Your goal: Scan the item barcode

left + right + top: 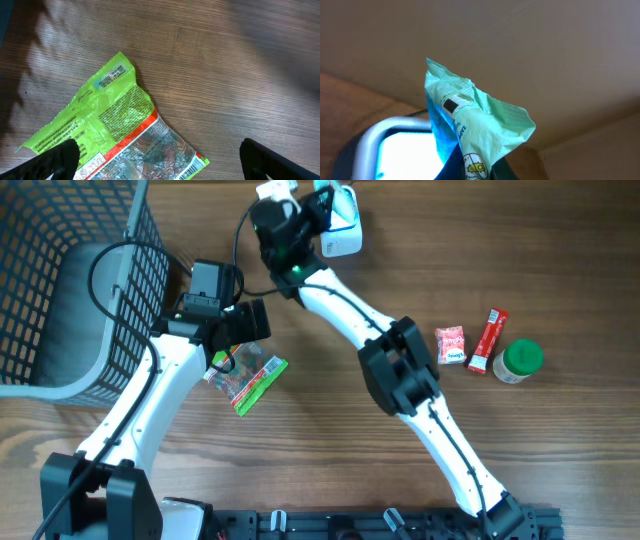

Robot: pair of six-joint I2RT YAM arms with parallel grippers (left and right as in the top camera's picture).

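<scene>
Mint-green packet [470, 120] sits pinched between the two fingers of the right hand [475, 171], which is clamped on its lower end so that the crumpled top stands up in the wrist view. A small white label with a dark block shows on the face turned to that camera (whether it is the barcode is too blurred to tell). From overhead, this hand holds the packet at the far edge of the wooden worktop [450, 260], right beside the white scanner [342, 232]. In the wrist view the scanner's pale, glowing frame lies just below and to the left of the packet.

The left hand [157, 152] is spread wide and grips nothing. Its two dark fingertips show at the bottom corners of its own view, one on either side of a green snack bag [107, 115] lying flat on the wood. That bag is bright green at one end and clear with a red band at the other, with a barcode printed at its lower corner.

A dark wire basket [40, 240] stands at the left of the worktop. Well apart on the right lie a pink sachet [451, 345], a red stick sachet [487, 340] just beside it, and a jar [518, 362] with a green lid.
</scene>
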